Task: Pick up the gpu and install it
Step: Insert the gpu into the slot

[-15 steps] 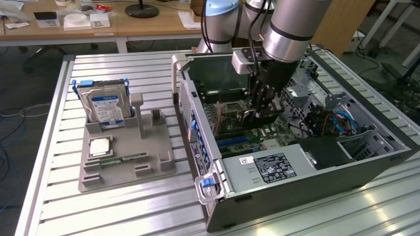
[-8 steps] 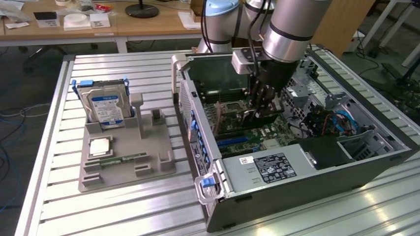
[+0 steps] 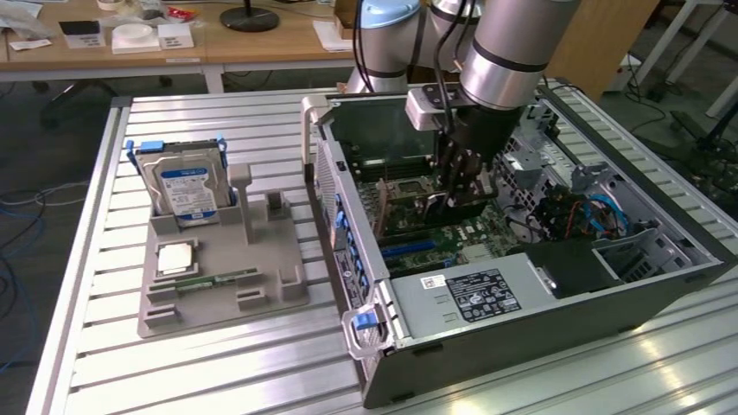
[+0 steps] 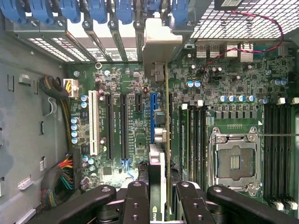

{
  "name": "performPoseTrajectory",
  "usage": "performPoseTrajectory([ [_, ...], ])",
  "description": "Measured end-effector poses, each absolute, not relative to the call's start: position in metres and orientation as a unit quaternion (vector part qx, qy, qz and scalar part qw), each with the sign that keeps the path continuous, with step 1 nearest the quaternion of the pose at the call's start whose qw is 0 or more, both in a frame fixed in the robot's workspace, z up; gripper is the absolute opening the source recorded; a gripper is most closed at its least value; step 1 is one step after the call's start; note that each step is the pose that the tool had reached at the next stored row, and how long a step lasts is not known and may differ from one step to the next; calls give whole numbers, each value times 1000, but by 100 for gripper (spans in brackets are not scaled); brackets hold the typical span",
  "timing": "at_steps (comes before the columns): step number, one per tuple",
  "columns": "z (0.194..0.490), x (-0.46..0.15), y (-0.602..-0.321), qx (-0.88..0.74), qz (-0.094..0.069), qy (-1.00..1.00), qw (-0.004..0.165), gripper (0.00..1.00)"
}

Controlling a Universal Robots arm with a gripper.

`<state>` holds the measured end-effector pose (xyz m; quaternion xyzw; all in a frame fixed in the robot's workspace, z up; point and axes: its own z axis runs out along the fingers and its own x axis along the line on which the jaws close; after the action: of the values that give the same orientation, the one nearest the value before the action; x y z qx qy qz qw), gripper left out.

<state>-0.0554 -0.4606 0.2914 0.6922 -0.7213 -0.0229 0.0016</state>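
My gripper (image 3: 459, 194) reaches down into the open computer case (image 3: 554, 320) and is shut on the gpu (image 3: 436, 210), which it holds on edge above the motherboard (image 3: 427, 246). In the wrist view the gpu (image 4: 161, 46) appears edge-on, its silvery end bracket toward the case's rear slot openings and its thin board running back between my fingers (image 4: 136, 200). The card hangs just beside the blue expansion slot (image 4: 153, 116), roughly parallel to it. I cannot tell whether its lower edge touches the slot.
Blue retention clips (image 4: 93, 11) line the rear wall of the case. The CPU socket (image 4: 235, 161) and memory slots (image 4: 194, 135) lie beside the card. Outside the case, a grey holder (image 3: 231, 303) carries a hard drive with a blue label (image 3: 185, 186), a processor chip (image 3: 173, 258) and a memory stick (image 3: 219, 281).
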Motion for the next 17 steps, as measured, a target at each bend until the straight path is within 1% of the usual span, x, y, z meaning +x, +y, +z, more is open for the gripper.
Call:
performPoseTrajectory([
  [17,289,-61,-459,692,-23,-722,2,27],
])
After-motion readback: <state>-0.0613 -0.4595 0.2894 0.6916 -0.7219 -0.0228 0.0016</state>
